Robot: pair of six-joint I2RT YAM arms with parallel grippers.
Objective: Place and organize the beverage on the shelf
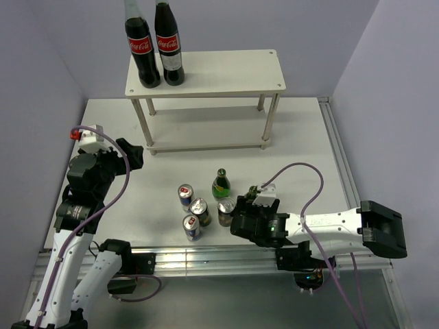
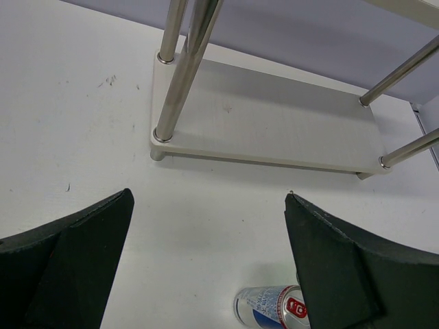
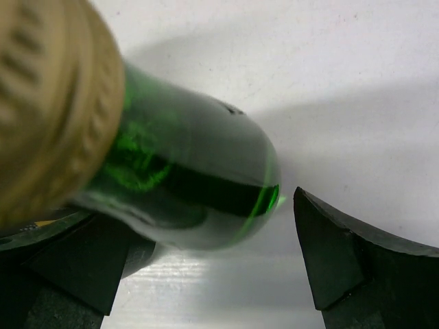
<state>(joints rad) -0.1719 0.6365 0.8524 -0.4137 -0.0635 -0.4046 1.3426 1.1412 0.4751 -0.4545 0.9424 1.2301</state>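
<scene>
The beverage stands grouped at the table's near middle: a green bottle (image 1: 220,184), two blue-and-silver cans (image 1: 185,197) (image 1: 192,227), two silver-topped gold cans and a gold-topped item (image 1: 226,211). My right gripper (image 1: 236,216) is open around that last item. In the right wrist view it is a green glass bottle (image 3: 185,178) with a gold cap, resting against the left finger, with a gap to the right finger (image 3: 350,260). My left gripper (image 1: 132,155) is open and empty above the table, facing the white shelf (image 1: 219,68). A blue-and-silver can (image 2: 271,307) shows by its right finger.
Two tall cola bottles (image 1: 141,48) (image 1: 169,44) stand on the left end of the shelf's top board. The shelf's lower board (image 2: 274,116) holds nothing. Purple walls close in the table on three sides. Cables loop from both arms.
</scene>
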